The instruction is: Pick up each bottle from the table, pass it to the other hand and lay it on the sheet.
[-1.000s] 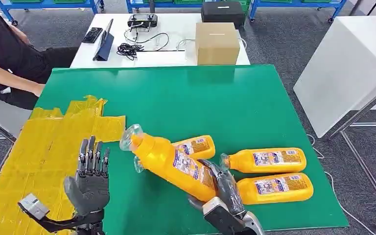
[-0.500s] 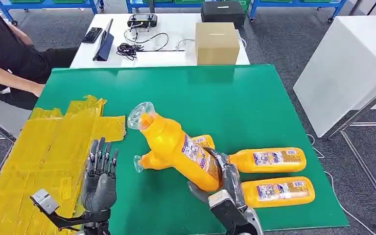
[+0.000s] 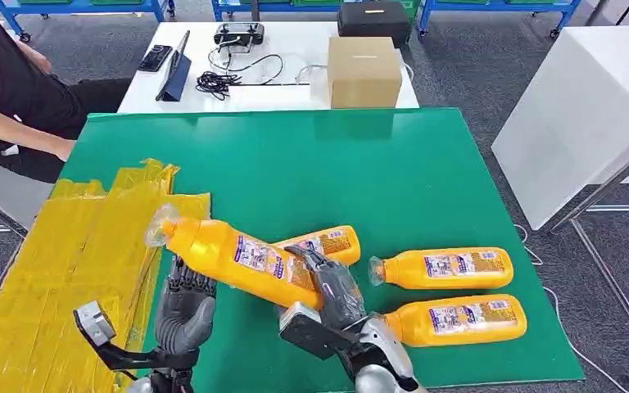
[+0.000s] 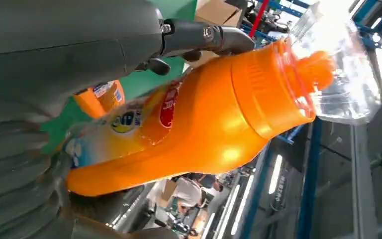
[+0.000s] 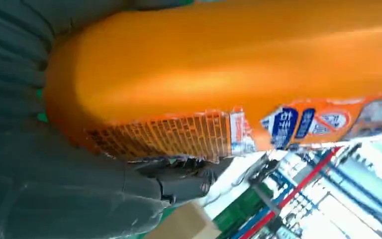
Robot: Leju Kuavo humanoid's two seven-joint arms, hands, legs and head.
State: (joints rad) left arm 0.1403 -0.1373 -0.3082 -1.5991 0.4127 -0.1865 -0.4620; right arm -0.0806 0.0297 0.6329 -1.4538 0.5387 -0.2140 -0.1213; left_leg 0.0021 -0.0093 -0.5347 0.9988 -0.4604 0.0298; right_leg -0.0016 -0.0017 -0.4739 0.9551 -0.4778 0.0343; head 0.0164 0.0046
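Mid-handover. Right hand [image 3: 332, 286] grips the base end of 1 orange bottle [image 3: 229, 255] and holds it off the green table [image 3: 426, 172], neck pointing toward the yellow sheet [image 3: 74, 246], clear cap [image 3: 161, 225] at the sheet's edge. Right wrist view confirms it: fingers [image 5: 179, 181] wrapped round the labelled end of the body.

Left hand [image 3: 184, 307] sits right under the bottle's front half, palm up. In the left wrist view the bottle passes in front of the open hand, at its fingertips. The left hand hasn't closed on it yet, so I'd call the transfer in progress, not done.

Progress, as far as I can see: 0 bottles on the sheet. 3 more orange bottles lie flat on the table: 1 partly behind the right hand [image 3: 332, 243], 2 out to the right, 1 nearer the middle [image 3: 442, 268] and 1 by the near edge [image 3: 459, 318].

So bottle 1 of 4 is at the pass step. Left: secure the left grip, release the right, lay it down, then repeat for 3.
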